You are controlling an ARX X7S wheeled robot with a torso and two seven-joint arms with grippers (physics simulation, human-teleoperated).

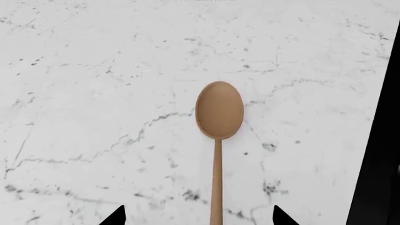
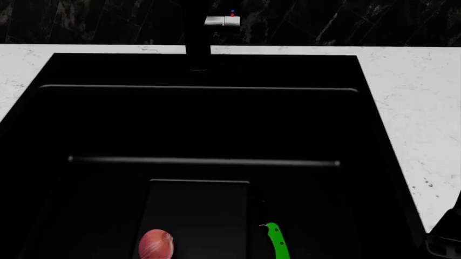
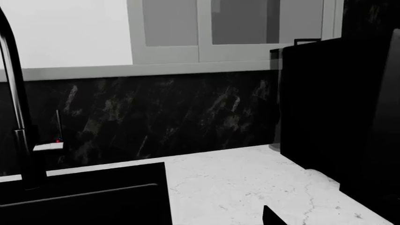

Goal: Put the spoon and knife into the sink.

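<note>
Left wrist view: spoon [image 1: 218, 140] flat on the white marble worktop [image 1: 93, 93], bowl pointing away from the camera, handle running back between the two dark fingertips [image 1: 115, 216] of the left gripper [image 1: 198, 216]; jaws spread wide, holding nothing, tips apparently above the handle rather than around it. Dark edge of the sink [image 1: 381, 164] close alongside, so spoon near the rim but not yet in. Head view: deep black sink [image 2: 374, 108] filling the frame, faucet [image 2: 200, 38] at the back edge, green handle of the knife [image 2: 277, 243] already down in the basin toward its near edge, blade lost against the black, a reddish onion-like ball [image 2: 155, 244] just beside. Neither gripper clearly shown here. Right wrist view: worktop corner [image 3: 237, 187] beside the sink rim, dark backsplash [image 3: 156, 117] behind; only one fingertip of the right gripper [image 3: 274, 216] visible, opening impossible to judge. Likely risks: thin handle slipping or pivoting if pinched off centre or too near its end; descent too shallow, closing on air; too deep, tips scraping marble and nudging the spoon askew.
</note>
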